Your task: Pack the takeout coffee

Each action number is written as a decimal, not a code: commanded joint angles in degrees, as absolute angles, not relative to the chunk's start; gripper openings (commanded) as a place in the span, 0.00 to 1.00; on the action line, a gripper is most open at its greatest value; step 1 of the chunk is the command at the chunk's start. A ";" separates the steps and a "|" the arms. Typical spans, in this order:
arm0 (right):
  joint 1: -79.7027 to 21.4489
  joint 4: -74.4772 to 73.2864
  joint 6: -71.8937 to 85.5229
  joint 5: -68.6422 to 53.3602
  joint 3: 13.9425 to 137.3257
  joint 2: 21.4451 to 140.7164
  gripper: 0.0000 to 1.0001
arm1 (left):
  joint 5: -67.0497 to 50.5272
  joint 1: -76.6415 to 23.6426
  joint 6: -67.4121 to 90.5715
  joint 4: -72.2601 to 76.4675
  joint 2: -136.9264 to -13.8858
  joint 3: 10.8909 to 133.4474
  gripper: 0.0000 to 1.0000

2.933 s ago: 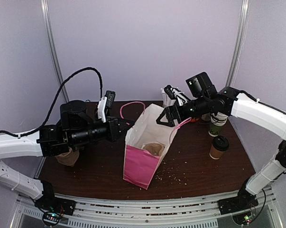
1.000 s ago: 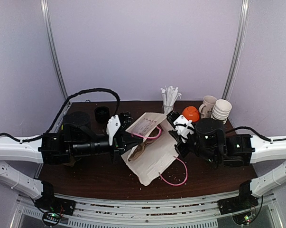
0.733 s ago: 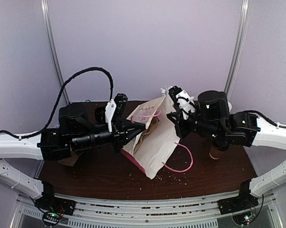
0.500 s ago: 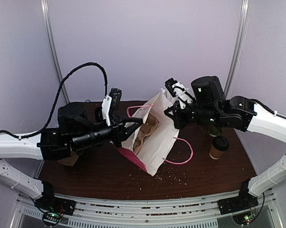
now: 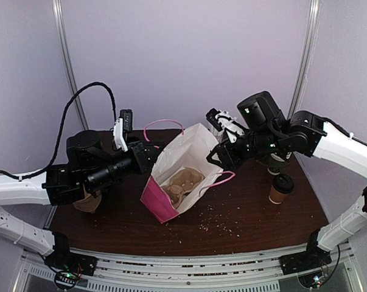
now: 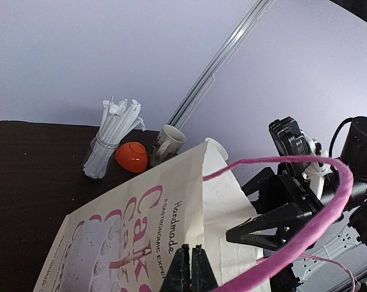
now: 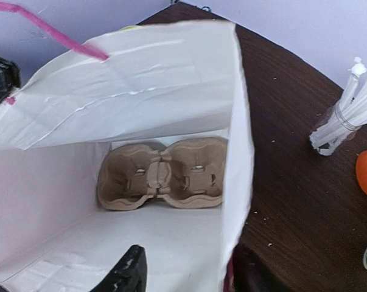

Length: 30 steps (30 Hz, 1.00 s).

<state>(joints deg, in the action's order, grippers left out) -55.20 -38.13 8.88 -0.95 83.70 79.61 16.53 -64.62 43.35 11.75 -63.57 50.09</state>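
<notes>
We see a white paper bag [image 5: 186, 149], pink-based and pink-handled; a tan cup carrier [image 7: 162, 173]; a brown takeout coffee [image 5: 281, 190], black-lidded.

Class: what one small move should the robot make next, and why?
Probably draw the right tool back off the bag toward the takeout coffee. Its jaws stand open astride the rim, the left tool pinches the other side, the carrier sits inside, and the coffee stands outside.

A robot test booth, probably inside a lab: plain pale walls [image 5: 183, 55] close in a dark wooden table [image 5: 262, 219], metal posts [image 5: 64, 61] stand at the back corners, and an aluminium rail [image 5: 189, 267] runs along the near edge. Bundled straws [image 6: 113, 137] and a mug [image 6: 168, 141] stand on it, café-style.
</notes>
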 commanded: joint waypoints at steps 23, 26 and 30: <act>-36.49 -54.73 22.50 13.56 82.52 74.84 0.92 | 20.28 -59.85 50.51 13.36 -54.64 39.12 0.00; -33.88 -54.18 25.60 15.06 76.56 71.93 0.96 | 19.96 -59.85 48.95 13.62 -54.06 38.32 0.00; -31.55 -51.13 28.48 13.11 70.04 66.96 1.00 | 20.15 -59.85 47.72 13.42 -53.38 37.42 0.00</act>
